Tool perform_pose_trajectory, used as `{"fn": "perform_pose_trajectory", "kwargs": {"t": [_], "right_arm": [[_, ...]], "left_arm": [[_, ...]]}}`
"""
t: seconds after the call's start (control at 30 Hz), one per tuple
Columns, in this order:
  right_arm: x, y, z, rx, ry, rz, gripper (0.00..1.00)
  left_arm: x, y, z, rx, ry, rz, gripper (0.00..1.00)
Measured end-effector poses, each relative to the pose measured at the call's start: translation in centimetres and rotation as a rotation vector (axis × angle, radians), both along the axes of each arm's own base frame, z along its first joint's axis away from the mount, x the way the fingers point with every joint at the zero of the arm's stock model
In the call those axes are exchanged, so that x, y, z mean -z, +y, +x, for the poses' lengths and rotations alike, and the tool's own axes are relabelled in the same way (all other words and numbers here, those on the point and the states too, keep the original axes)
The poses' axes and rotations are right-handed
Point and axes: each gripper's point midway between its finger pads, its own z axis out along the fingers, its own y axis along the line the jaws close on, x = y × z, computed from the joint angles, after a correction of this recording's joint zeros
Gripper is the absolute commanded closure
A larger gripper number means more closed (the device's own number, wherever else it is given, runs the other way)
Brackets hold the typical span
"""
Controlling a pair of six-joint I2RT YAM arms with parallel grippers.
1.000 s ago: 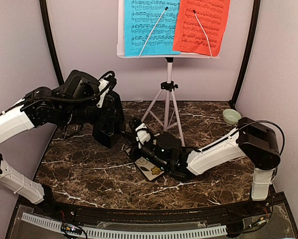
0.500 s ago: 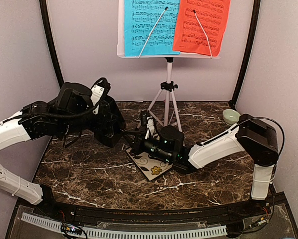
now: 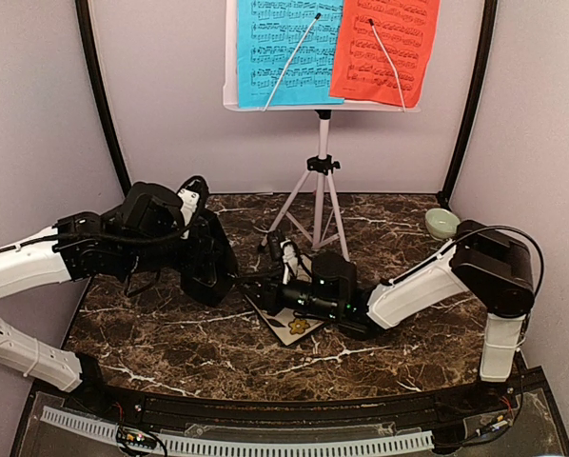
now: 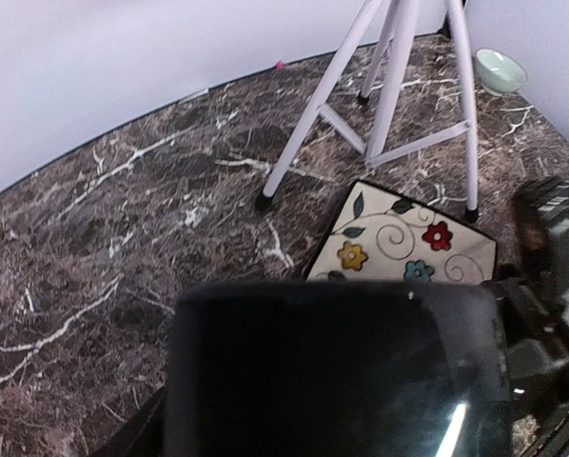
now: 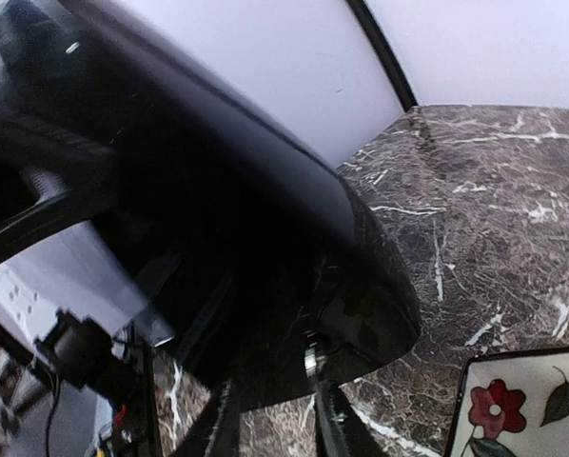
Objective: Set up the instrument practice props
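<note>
The table (image 3: 170, 333) is dark marble veined with white. In the top view the left arm comes in from the lower left edge. Its gripper (image 3: 197, 195) is clamped on the upper part of the metronome (image 3: 206, 257), left of centre. The black pyramid leans a little, and whether its base touches the table cannot be told. In the left wrist view the metronome (image 4: 332, 371) fills the bottom of the frame and hides the fingers.

Just right of it, near the middle of the top view, lies the tile (image 3: 292, 322), flat on the table. The right arm reaches low across it from the right edge. The right gripper (image 3: 284, 259) sits over the tile's far left corner, close beside the metronome. In the right wrist view the metronome (image 5: 218, 238) looms across most of the frame. Two fingers (image 5: 327, 424) stand spread apart at the bottom, gripping nothing; contact with the black edge above them cannot be told. A corner of the tile (image 5: 522, 400) shows at the lower right.

Behind the tile, the tripod (image 3: 318, 205) has its feet on the table. A pale green bowl (image 3: 441, 224) sits at the far right by the wall.

At the top centre the stand (image 3: 229, 57) carries the blue sheet (image 3: 284, 52) on the left and the red sheet (image 3: 384, 48) on the right. Each sheet has a thin wire arm across it.
</note>
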Motion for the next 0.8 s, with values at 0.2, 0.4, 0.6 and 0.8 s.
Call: {"fn": "perform_pose_trajectory", "kwargs": {"t": [0.2,0.4,0.6,0.8], "right_arm": [[-0.9,-1.7,-4.3,-0.122,-0.078,-0.056,0.03],[-3.2,-3.7,-6.2,-0.173,-0.126,-0.066,0.0],[-4.3,-5.4,-5.1,-0.155,-0.124,-0.092,0.0],[-5.0,-7.0,-3.5,-0.122,-0.113,-0.111,0.0]], "left_arm": [[4.1,2.1,0.2,-0.025,0.106,0.03,0.97],[6.1,0.6,-2.1,0.097,0.183,-0.032,0.97],[8.5,-1.0,-4.7,0.235,0.236,-0.024,0.94],[9.7,-3.0,-6.5,0.366,0.247,-0.034,0.89]]}}
